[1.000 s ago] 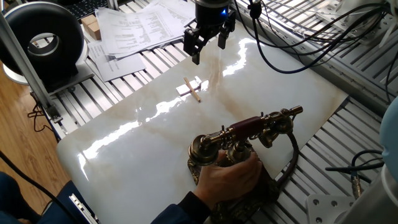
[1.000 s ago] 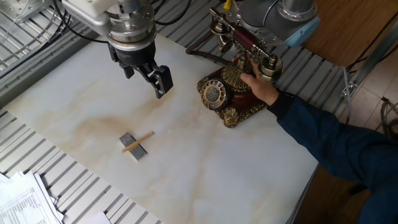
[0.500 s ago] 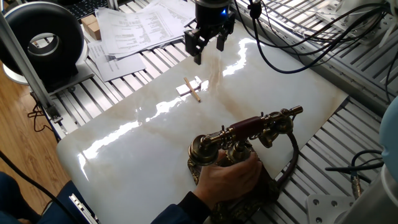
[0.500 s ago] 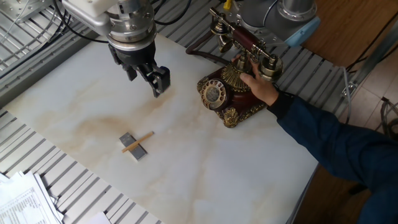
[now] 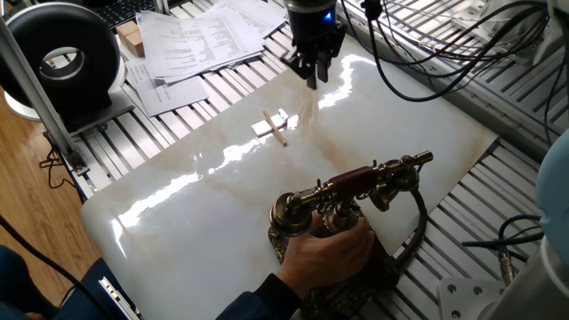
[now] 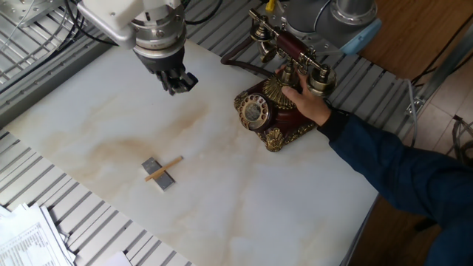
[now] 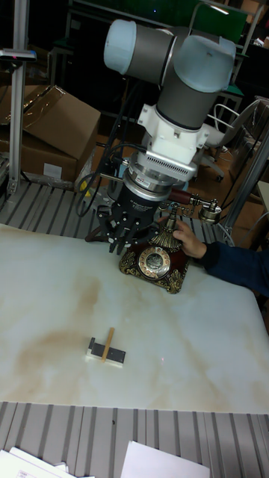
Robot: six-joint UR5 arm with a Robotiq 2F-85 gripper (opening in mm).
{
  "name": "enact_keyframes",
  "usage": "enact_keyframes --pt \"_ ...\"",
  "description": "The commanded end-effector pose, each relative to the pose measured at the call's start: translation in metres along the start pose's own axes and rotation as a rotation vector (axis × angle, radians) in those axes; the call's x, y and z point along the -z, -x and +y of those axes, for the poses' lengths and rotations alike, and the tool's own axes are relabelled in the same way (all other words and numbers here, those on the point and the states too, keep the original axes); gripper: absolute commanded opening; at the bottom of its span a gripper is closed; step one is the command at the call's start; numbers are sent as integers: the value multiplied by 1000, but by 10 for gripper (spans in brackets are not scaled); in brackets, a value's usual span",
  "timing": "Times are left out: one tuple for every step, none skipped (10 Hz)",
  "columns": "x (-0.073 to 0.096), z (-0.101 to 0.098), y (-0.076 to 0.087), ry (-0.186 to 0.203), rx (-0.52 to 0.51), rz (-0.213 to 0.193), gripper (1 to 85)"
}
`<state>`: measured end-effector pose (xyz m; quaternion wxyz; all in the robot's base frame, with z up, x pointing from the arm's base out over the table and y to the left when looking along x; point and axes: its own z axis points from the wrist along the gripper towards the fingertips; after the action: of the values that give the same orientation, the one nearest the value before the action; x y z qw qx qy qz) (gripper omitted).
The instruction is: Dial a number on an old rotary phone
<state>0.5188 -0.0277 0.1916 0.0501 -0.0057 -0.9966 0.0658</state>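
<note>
Brass and dark maroon mark the old rotary phone [image 6: 284, 89], which we see standing near one edge of the pale marble-patterned table [image 6: 89, 125], its handset [image 5: 351, 188] resting across the cradle and its round dial [image 6: 253, 109] facing the middle of the table. A person's hand [image 6: 309, 103], in a dark blue sleeve [image 6: 399, 174], grips the phone's body just under the handset.

We find the gripper [image 6: 177, 80] hanging above the table, well apart from the phone on its dial side. Its 2 fingers [image 5: 313, 68] are drawn close together with nothing between them; whether the tips actually touch, we cannot tell.

Near the table's middle, a thin pale wooden stick [image 6: 163, 168] lies across a small grey block [image 6: 158, 174], well apart from both gripper and phone.

Beyond the table edge we note printed papers [image 5: 200, 40], their text too small to read, a small cardboard box [image 5: 131, 38] and a black ring-shaped device [image 5: 60, 58]. No brand or label is legible on the arm or the phone.
</note>
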Motion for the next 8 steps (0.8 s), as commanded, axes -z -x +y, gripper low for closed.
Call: enact_keyframes --pt "-2 -1 5 -2 -8 2 13" --pt "-5 0 12 1 -15 -9 13" --pt "-11 4 16 12 -26 -10 13" --pt "-13 14 20 39 -30 -20 13" --pt "-11 17 24 43 -22 -37 13" --pt "-8 17 25 27 -11 -43 13" --pt "-6 18 25 23 -12 -48 13" --pt "-8 26 29 31 -25 -62 13"
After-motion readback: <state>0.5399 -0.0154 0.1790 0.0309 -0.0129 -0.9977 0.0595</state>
